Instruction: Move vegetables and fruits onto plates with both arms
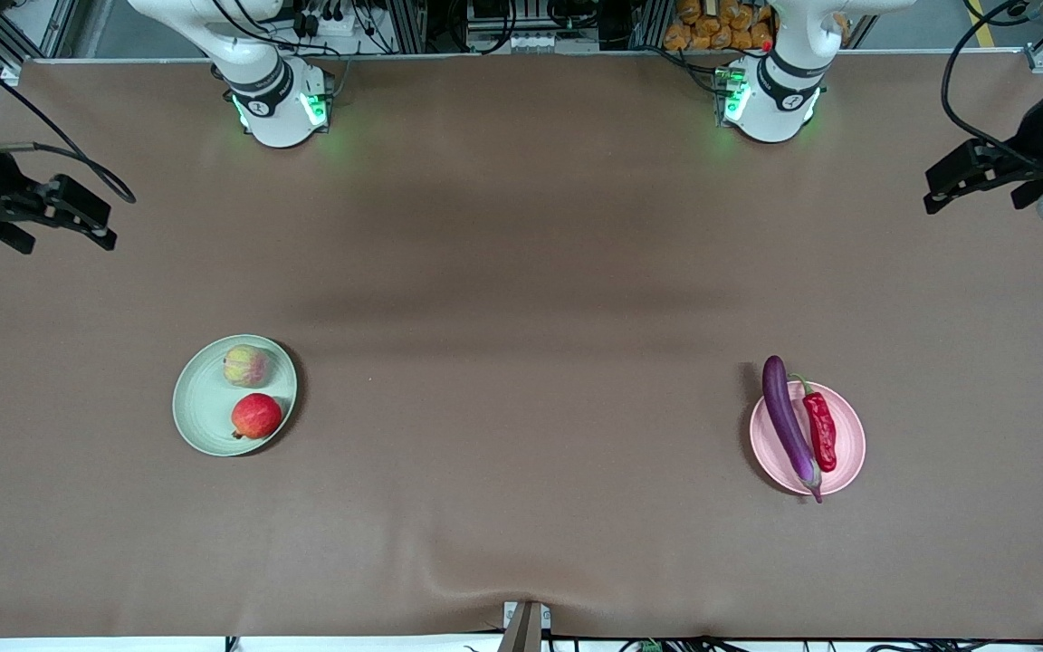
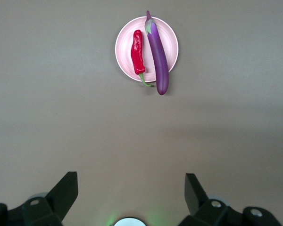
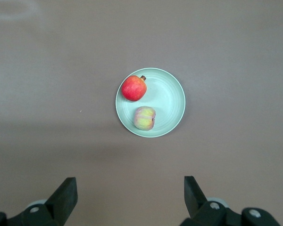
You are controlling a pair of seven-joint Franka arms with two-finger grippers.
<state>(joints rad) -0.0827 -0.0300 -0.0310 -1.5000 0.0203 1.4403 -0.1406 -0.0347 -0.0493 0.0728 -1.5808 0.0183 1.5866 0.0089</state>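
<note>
The pale green plate [image 1: 200,412] lies toward the right arm's end of the table. It holds the red pomegranate [image 1: 256,416] and the yellow-green fruit [image 1: 245,366]. The pale pink plate [image 1: 850,448] lies toward the left arm's end and holds the purple eggplant [image 1: 786,422] and the red chili [image 1: 821,432]. My right gripper [image 1: 98,225] hangs open and empty over its end of the table. My left gripper [image 1: 938,187] hangs open and empty over the other end. The left wrist view shows my left gripper [image 2: 130,181], pink plate [image 2: 171,44], eggplant [image 2: 158,56] and chili [image 2: 137,52]. The right wrist view shows my right gripper [image 3: 129,184], green plate [image 3: 170,99], pomegranate [image 3: 134,88] and yellow-green fruit [image 3: 145,117].
A brown cloth [image 1: 521,317] covers the table, with a wrinkle near a small mount [image 1: 524,625] at the edge nearest the front camera. Both arm bases [image 1: 279,104] [image 1: 770,100] stand along the farthest edge. The eggplant overhangs the pink plate's rim at both ends.
</note>
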